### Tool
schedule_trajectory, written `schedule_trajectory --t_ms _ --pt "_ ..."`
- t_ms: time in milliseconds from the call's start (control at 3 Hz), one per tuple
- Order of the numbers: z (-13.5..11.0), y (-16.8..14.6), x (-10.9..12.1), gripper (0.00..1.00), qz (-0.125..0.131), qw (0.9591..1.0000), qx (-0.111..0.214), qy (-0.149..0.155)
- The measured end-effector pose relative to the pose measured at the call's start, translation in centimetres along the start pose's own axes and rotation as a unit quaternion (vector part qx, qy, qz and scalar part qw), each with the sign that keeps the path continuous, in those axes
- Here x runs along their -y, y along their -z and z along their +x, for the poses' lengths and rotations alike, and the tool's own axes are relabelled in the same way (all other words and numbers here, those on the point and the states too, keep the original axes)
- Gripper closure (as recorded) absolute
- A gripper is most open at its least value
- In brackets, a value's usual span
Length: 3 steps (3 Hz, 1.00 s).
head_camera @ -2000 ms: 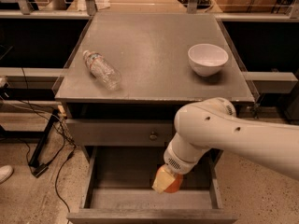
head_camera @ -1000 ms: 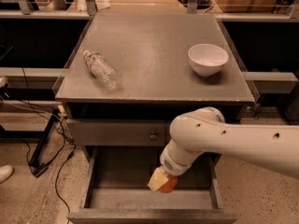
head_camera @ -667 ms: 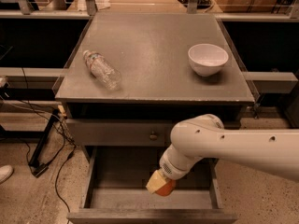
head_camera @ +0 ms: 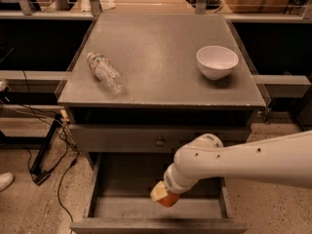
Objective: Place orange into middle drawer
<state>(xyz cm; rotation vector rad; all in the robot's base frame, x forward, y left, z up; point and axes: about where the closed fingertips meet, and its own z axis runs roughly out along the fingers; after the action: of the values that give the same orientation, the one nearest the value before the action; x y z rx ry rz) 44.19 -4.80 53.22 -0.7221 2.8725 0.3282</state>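
Note:
The middle drawer (head_camera: 117,206) is pulled open below the cabinet top, a wide grey tray with a flat floor. My white arm reaches in from the right, over the drawer. My gripper (head_camera: 164,196) hangs inside the drawer opening, just above its floor, right of centre. The orange (head_camera: 169,200) shows as an orange patch at the gripper tip, mostly covered by the pale fingers (head_camera: 158,193). The gripper is shut on it.
A white bowl (head_camera: 217,61) stands on the cabinet top (head_camera: 156,52) at the right. A clear plastic bottle (head_camera: 106,72) lies on its side at the left. A drawer front with a small knob (head_camera: 160,142) sits above the open drawer. Cables (head_camera: 53,150) run over the floor at left.
My gripper with the orange has moved a little to the left and lower into the open drawer. The bowl and bottle have not moved.

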Motion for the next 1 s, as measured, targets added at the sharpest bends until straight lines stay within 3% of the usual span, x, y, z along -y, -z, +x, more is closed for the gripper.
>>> schedule_trajectory --t_ms 333,1000 --pt "-0.5 -1.6 0.8 1.0 0.013 0.9992 0.006 -0.037" --pt "-0.7 -5.8 1.7 1.0 0.026 0.9968 -0.014 -0.074"
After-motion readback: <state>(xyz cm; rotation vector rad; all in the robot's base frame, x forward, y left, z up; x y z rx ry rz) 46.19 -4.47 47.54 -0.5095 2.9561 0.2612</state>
